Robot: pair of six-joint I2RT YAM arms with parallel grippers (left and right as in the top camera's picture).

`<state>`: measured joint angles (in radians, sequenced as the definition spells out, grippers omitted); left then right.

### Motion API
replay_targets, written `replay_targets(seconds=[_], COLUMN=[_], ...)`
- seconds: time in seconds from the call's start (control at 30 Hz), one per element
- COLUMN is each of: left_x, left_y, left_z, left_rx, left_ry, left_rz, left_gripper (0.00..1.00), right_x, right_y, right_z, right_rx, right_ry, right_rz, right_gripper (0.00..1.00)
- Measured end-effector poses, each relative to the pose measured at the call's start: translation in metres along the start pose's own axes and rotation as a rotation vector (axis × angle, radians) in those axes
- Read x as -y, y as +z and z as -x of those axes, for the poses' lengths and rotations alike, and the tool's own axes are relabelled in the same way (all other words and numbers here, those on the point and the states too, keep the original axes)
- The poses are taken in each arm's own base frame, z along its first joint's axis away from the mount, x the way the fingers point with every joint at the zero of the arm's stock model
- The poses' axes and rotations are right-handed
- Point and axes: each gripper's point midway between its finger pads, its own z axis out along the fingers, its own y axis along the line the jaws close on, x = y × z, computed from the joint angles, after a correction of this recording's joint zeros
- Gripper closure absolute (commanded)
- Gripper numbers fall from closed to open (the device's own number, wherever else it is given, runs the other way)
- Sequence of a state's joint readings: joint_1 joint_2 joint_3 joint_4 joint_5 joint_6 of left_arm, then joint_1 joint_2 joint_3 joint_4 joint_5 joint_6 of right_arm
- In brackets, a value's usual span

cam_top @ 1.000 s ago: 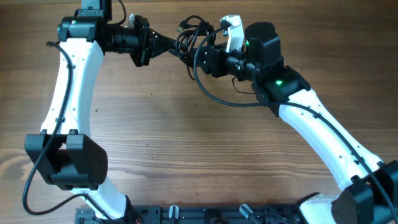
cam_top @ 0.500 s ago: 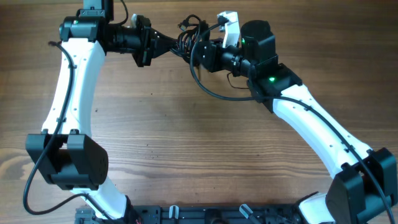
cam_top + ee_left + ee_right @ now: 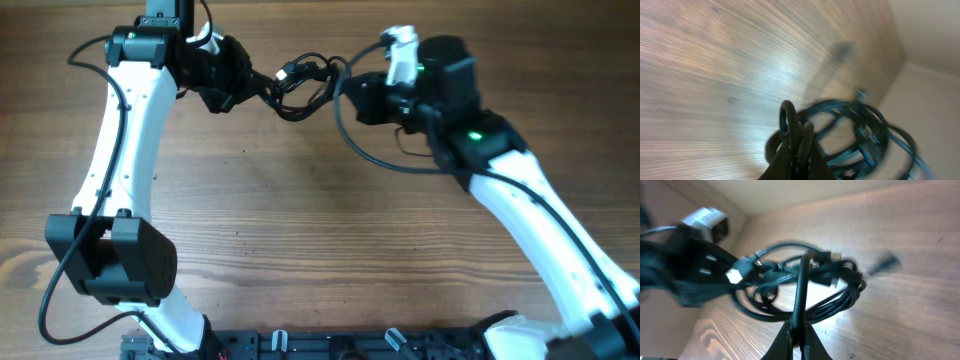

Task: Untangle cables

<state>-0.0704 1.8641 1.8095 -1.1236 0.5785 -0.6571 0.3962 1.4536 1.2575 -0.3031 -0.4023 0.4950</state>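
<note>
Left end effector (image 3: 262,84) pinching shut on cables (image 3: 300,85), right end effector (image 3: 345,88) clamping one strand opposite. I'm holding them between both, above counter (image 3: 300,220), guessing so loops can pull apart.

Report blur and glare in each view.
Overhead: mostly sharp, the right arm slightly smeared. Left wrist: heavy motion blur on the cables, glare patch on the table. Right wrist: the left arm smeared at the left edge, cables fairly clear.

Wooden table (image 3: 300,230): light-brown planks, side-to-side grain, few dark specks.
</note>
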Motion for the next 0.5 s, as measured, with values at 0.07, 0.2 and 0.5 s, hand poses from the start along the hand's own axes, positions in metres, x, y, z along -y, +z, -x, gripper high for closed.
replay_targets(seconds=[0.07, 0.2, 0.5], left_x=[-0.009, -0.020, -0.033], left_y=[0.000, -0.001, -0.008], left_z=[0.003, 0.005, 0.015], left_rx=[0.022, 0.032, 0.096], left_ry=[0.081, 0.203, 0.280], left_rz=[0.050, 0.112, 0.211], left_gripper=[0.96, 0.96, 0.96], right_x=[-0.008, -0.007, 0.070], right_y=[-0.026, -0.070, -0.128], right_z=[0.018, 0.045, 0.065], right_rx=[0.067, 0.177, 0.309], right_ry=[-0.014, 0.027, 0.259], right_rz=[0.010, 0.005, -0.239], right_gripper=[0.96, 0.96, 0.96])
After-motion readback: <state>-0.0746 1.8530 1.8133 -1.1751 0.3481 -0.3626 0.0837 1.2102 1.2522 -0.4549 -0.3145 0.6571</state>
